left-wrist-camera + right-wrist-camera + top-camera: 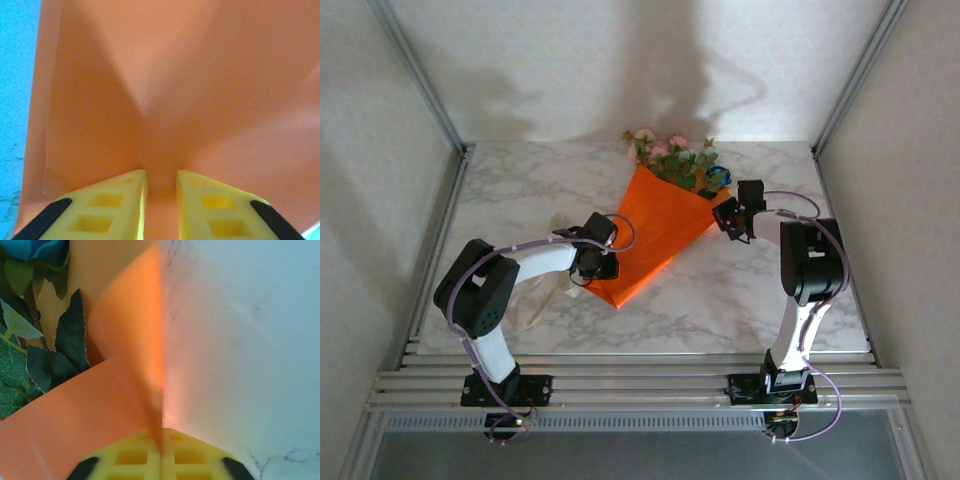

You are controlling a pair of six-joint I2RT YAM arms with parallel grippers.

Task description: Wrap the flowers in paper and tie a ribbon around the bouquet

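Note:
The bouquet lies on the marble table, with the flowers (pixel 675 160) at the far end of a cone of orange paper (pixel 660 225). My left gripper (pixel 608 266) is at the cone's narrow near end. In the left wrist view its fingertips (pixel 162 172) stand a little apart with orange paper (pixel 175 90) filling the gap between them. My right gripper (pixel 727 218) is at the cone's right upper edge. There it is shut (pixel 161 432) on a raised fold of the paper (pixel 127 340), beside green leaves (pixel 65 345) and a blue bloom (pixel 30 247). The ribbon (pixel 546 307), a thin pale strip, lies partly under my left arm.
The marble table (pixel 520 190) is bounded by aluminium posts at the left (pixel 445 215) and right (pixel 835 190). White walls stand behind and to both sides. Bare marble shows left of the bouquet and along the near edge (pixel 700 320).

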